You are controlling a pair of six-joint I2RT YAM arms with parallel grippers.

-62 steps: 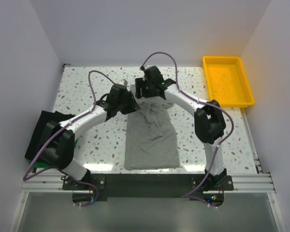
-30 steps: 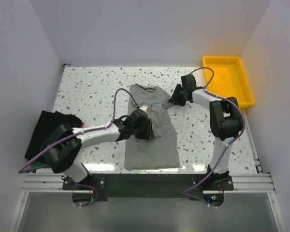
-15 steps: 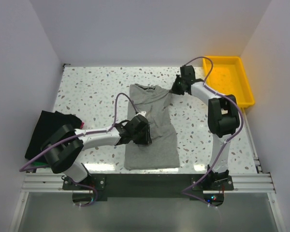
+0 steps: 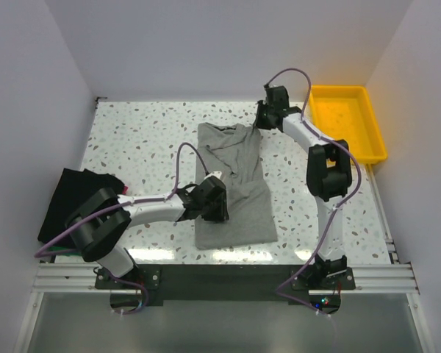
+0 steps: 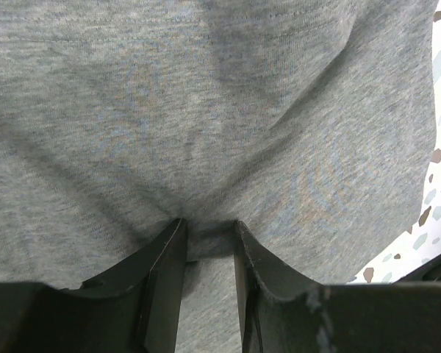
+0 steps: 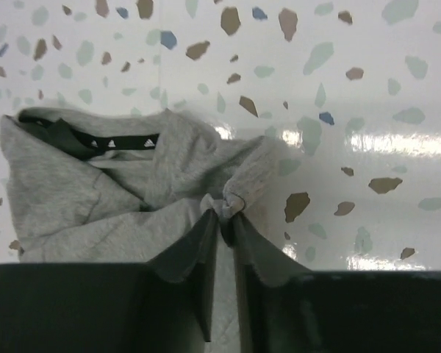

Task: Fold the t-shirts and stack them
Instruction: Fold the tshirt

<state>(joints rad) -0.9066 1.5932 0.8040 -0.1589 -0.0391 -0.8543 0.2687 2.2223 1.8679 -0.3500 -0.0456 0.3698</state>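
Table shows both sides of your shirt, collar far; left gripper rests on it, right gripper pinches it.

Heather-grey t-shirt; black t-shirt; white table with dark speckles; yellow tray.

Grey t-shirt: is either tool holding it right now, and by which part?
Only the right one. The right tool pinches the far shoulder corner of the grey t-shirt; the left tool just rests on its middle.
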